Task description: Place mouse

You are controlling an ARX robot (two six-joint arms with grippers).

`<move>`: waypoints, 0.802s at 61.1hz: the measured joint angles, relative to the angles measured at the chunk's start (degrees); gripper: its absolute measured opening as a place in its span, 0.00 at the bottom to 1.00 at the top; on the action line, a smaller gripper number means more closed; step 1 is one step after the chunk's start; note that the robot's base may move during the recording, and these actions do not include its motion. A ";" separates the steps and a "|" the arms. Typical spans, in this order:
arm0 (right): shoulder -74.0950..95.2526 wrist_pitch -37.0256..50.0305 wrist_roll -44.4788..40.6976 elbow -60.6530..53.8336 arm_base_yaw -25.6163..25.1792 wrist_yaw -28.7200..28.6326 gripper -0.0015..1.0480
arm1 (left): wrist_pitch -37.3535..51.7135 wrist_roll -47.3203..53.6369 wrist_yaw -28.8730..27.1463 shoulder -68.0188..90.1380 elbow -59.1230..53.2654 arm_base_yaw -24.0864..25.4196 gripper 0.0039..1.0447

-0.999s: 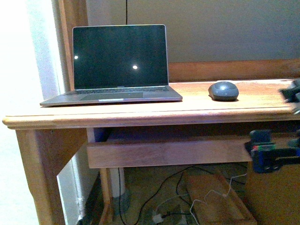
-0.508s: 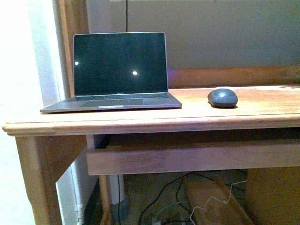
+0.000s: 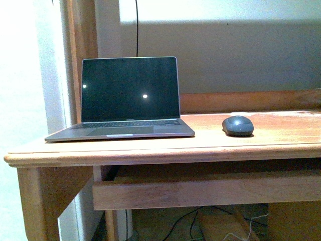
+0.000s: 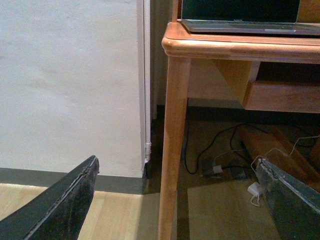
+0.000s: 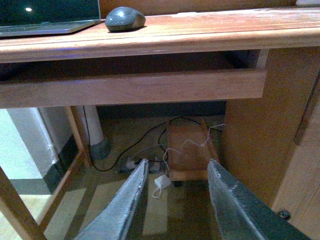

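In the front view, the mouse [image 3: 237, 125] is lying on the wooden desk [image 3: 150, 150], right of the middle of the frame. It is sitting flat on the desk top with its domed side up, and nothing is touching it. The laptop [image 3: 128, 98] is standing open at the left centre of the frame, its dark screen showing two small light reflections. The mouse is resting near the laptop's right edge but apart from it, with bare wood between them. A thin dark cable [image 3: 136, 27] is hanging down the wall above the laptop. No arm is showing in this view.

In the right wrist view, the mouse [image 5: 125, 18] is appearing at the upper left of the frame, on the desk top beside the laptop's corner. The right gripper [image 5: 175, 205] is hanging low, below the desk edge, at the bottom centre of the frame. Its two fingers are spread apart and are holding nothing; between them the floor with white cables [image 5: 165, 175] is showing.

In the left wrist view, the left gripper [image 4: 175, 205] is also staying below the desk, near the desk leg [image 4: 172, 150]. Its fingers are sitting at the two lower corners of the frame, spread wide, with nothing between them.
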 joint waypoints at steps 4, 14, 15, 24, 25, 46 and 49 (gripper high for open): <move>0.02 0.17 -1.16 0.04 0.00 0.02 0.21 | 0.00 0.00 0.00 0.00 0.00 0.00 0.93; 0.07 0.48 -2.34 0.20 0.00 0.02 0.12 | 0.00 0.00 0.00 0.00 0.00 0.00 0.93; 0.07 0.48 -2.34 0.20 0.00 0.02 0.16 | 0.00 0.00 0.00 0.00 0.00 0.00 0.93; 0.07 0.48 -2.36 0.20 0.00 0.02 0.40 | 0.00 0.00 0.00 0.00 0.00 0.00 0.93; 0.07 0.48 -2.36 0.20 0.00 0.02 0.43 | 0.00 0.00 0.00 0.00 0.00 0.00 0.93; 0.09 0.48 -2.36 0.20 0.00 0.02 0.93 | 0.00 0.00 0.00 0.00 0.00 0.00 0.93; 0.09 0.48 -2.36 0.20 0.00 0.02 0.93 | 0.00 0.00 0.00 0.00 0.00 0.00 0.93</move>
